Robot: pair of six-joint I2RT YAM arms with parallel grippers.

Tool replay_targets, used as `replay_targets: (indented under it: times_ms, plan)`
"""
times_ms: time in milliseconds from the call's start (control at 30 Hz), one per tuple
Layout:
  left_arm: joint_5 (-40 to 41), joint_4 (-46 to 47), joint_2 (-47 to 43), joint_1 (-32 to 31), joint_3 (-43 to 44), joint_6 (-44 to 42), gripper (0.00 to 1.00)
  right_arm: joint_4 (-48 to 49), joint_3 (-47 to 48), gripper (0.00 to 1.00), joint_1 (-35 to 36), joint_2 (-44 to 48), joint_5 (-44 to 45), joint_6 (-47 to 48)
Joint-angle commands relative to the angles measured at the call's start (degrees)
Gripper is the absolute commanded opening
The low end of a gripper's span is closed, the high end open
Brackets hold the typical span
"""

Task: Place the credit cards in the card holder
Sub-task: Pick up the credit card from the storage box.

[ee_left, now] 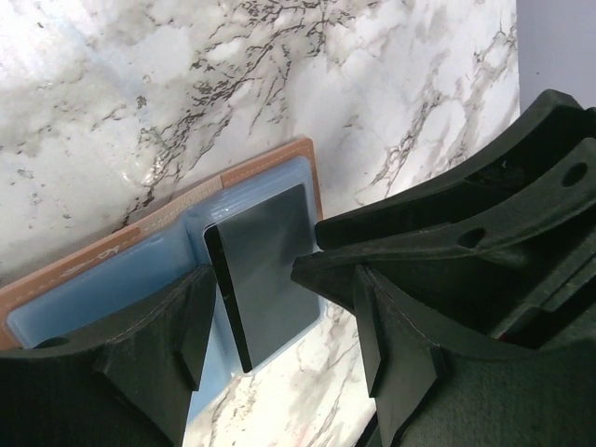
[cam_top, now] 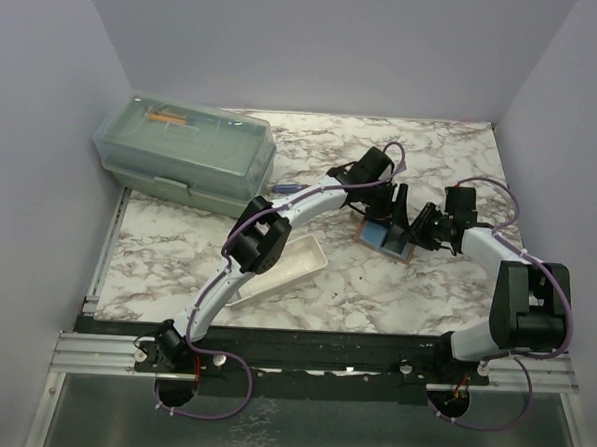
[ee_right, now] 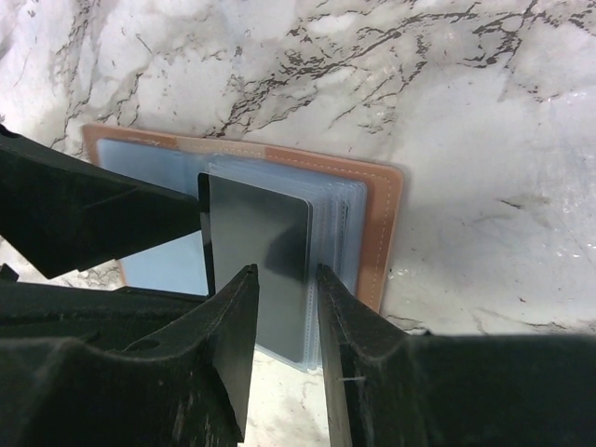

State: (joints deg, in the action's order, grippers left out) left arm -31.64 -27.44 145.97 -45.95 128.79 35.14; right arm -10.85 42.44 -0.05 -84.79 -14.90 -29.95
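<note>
The card holder (cam_top: 378,235) lies open on the marble table, its tan-brown rim (ee_left: 270,158) (ee_right: 382,223) framing pale blue plastic sleeves. A dark grey credit card (ee_left: 270,270) (ee_right: 261,233) rests on the sleeves, showing a thick dark side edge. My left gripper (cam_top: 387,213) (ee_left: 253,273) points down over it with jaws apart, and its left fingertip (ee_left: 207,284) lies against the card's dark edge. My right gripper (cam_top: 415,233) (ee_right: 285,270) reaches in from the right, part open, its two fingertips over the card's near end. No clamping on the card shows.
A translucent green lidded box (cam_top: 187,153) stands at the back left. A long white tray (cam_top: 281,273) lies beside the left arm, and a small blue object (cam_top: 288,188) sits near the box. Grey walls enclose the table on three sides.
</note>
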Motion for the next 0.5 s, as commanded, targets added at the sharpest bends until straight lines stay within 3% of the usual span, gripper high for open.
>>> replay_targets:
  times_ms: [0, 167, 467]
  plan:
    - [-3.43, 0.28, -2.57, -1.81, 0.40, 0.72, 0.65, -1.25, -0.40, 0.35, 0.41, 0.80, 1.32, -0.28]
    - [-1.51, -0.69, -8.78, -0.01, -7.67, -0.32, 0.67, -5.08, 0.81, 0.39, 0.41, 1.79, 7.71, 0.42]
    - [0.75, -9.42, -22.15, 3.22, -16.04, -6.13, 0.77, -7.76, 2.26, 0.54, 0.47, 5.88, 7.87, 4.45]
